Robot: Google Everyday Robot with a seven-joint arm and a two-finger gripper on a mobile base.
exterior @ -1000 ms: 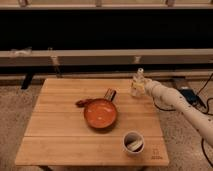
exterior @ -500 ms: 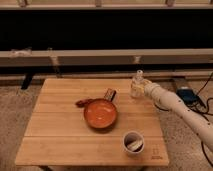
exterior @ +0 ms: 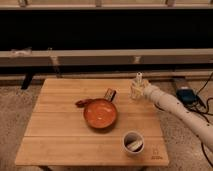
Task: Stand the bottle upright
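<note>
We see a wooden bench (exterior: 60, 135) carrying an orange bowl (exterior: 100, 113), a white cup (exterior: 133, 143), a small dark packet (exterior: 109, 94), a red scrap (exterior: 81, 102), and the bottle (exterior: 137, 88) upright near the far right edge, pincer (exterior: 140, 92) at it.

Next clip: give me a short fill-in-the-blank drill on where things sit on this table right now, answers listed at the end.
1. The bottle stands ____ near the table's far right edge.
2. The claw is at the ____, at the table's far right.
3. The orange bowl sits near the table's ____.
4. The white cup stands near the ____ right corner.

Missing words: upright; bottle; middle; front
</note>
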